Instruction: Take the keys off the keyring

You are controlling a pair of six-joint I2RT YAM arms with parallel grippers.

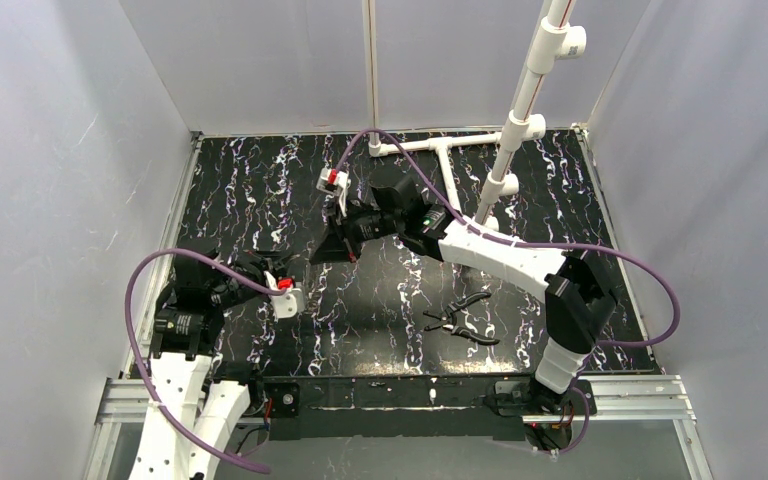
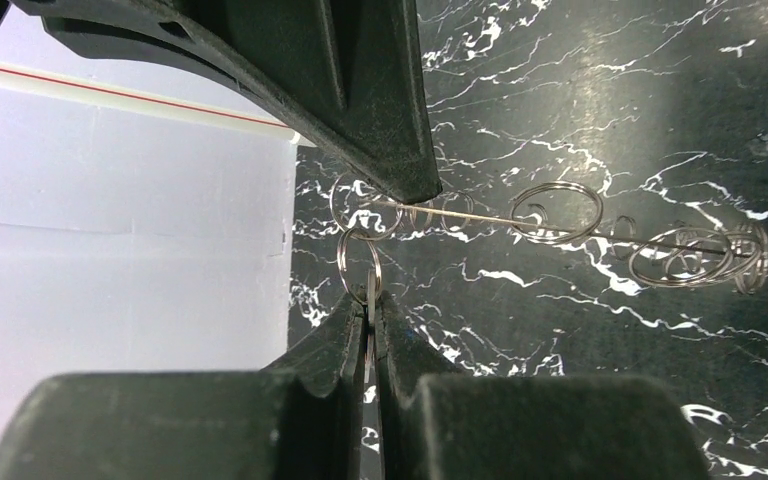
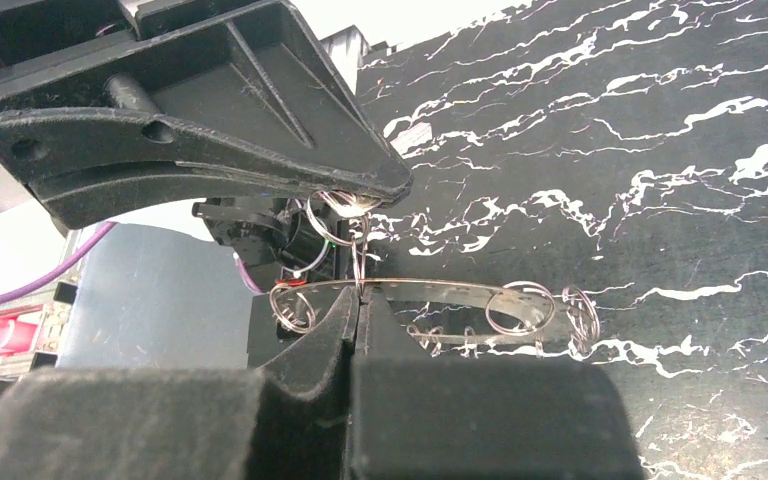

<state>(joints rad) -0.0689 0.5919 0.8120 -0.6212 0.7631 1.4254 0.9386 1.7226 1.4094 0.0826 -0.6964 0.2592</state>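
Pliers on a black marbled table, boxed in by pale grey walls.

The black-handled pliers (image 1: 463, 320) lie flat on the black, white-veined table (image 1: 260, 190). Beyond the pliers, toward the far edge, a white pipe stand (image 1: 526, 95) rises at a slant from a flat T-shaped foot (image 1: 440, 148) of the same pipe. On the near side of the pliers, a silver metal rail (image 1: 620, 395) runs along the table's edge. Grey walls (image 1: 60, 150) stand to the left, right and far side of the pliers.

A white pipe stand (image 1: 523, 127) blocks the worktop's (image 1: 250, 190) back right, and pliers (image 1: 457, 322) lie near the front. The right arm (image 1: 505, 258) crosses the middle; the back left is open.
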